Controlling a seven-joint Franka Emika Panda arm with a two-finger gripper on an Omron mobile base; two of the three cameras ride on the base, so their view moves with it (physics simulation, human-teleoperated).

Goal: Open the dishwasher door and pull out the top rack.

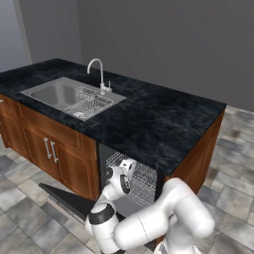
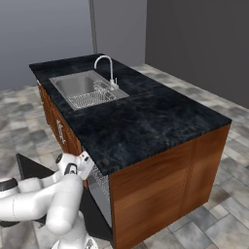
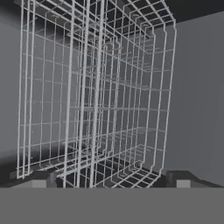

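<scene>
- A big island with a black marbled countertop [image 1: 154, 119] and brown wooden cabinet doors [image 1: 47, 149] stands on the grey tiled floor [image 1: 20, 208].
- The dishwasher door [image 1: 62, 197] is swung down flat, a dark panel lying low in front of the open cavity.
- The white arm [image 1: 149, 225] reaches toward that cavity from the front.
- A steel sink [image 1: 59, 93] with a curved faucet [image 1: 97, 69] sits at the far end of the counter.
- The top rack [image 1: 140, 178] of white wire sits inside the cavity under the counter edge.
- The gripper [image 3: 113, 183] faces the wire grid close up, fingertips [image 3: 39, 181] spread wide, holding nothing.
</scene>
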